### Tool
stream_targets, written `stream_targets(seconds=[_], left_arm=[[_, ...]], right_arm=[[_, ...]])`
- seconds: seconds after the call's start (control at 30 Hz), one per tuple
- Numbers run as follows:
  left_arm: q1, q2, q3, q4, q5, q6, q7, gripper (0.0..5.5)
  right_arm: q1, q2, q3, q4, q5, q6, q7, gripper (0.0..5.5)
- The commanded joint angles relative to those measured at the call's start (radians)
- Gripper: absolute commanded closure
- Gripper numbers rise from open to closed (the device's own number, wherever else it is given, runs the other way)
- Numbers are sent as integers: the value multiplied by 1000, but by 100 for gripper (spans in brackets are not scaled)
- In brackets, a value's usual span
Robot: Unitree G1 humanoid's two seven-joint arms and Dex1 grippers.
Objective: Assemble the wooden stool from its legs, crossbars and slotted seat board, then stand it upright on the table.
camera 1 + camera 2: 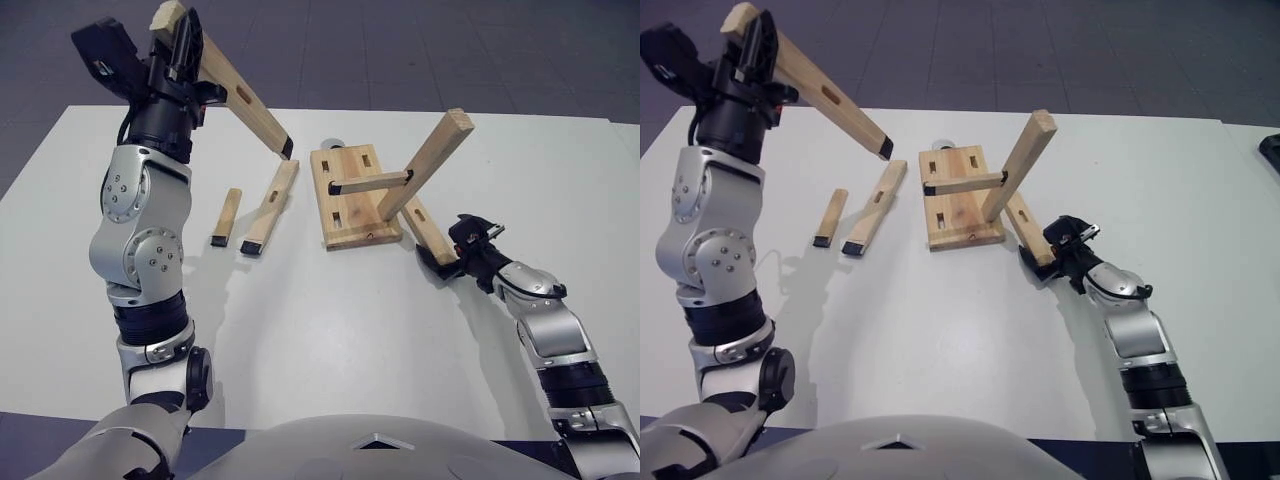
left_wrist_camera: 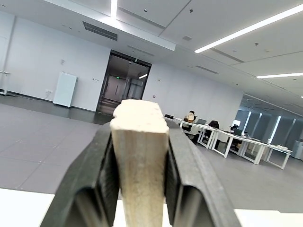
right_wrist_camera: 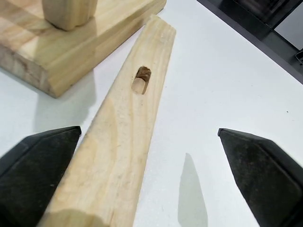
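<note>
Fingers of left gripper (image 1: 178,40) clamp raised leg (image 1: 252,108); right gripper (image 3: 149,135) fingers open astride lying leg (image 3: 118,156), its end cut off.

Blond wood, black tips, white table (image 1: 330,340)

The seat board (image 1: 346,172), raised leg (image 1: 245,100), upright leg (image 1: 432,158), lying leg (image 1: 272,205) and short crossbar (image 1: 228,212) are pale blond wood with faint grain. They have black end caps and dark brown slots. The left gripper (image 2: 140,137) and right gripper (image 3: 149,132) are matte black. The floor (image 1: 420,50) is dark grey tile.
</note>
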Motion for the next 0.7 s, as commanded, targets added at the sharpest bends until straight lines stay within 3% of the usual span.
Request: stream_targets(seconds=[0.03,0.33,0.7], left_arm=[[97,-17,-61,-61,41,47,1,446],[150,-118,-83,-123,49,73,62,446],[198,-183,-89,-159,58,108,104,446]], right_arm=[[-81,60,-6,16,-18,-16,-48,10],[-154,130,93,210,-216,-89,-192,10],[-97,163,81,63,-163,-12,-108,10]])
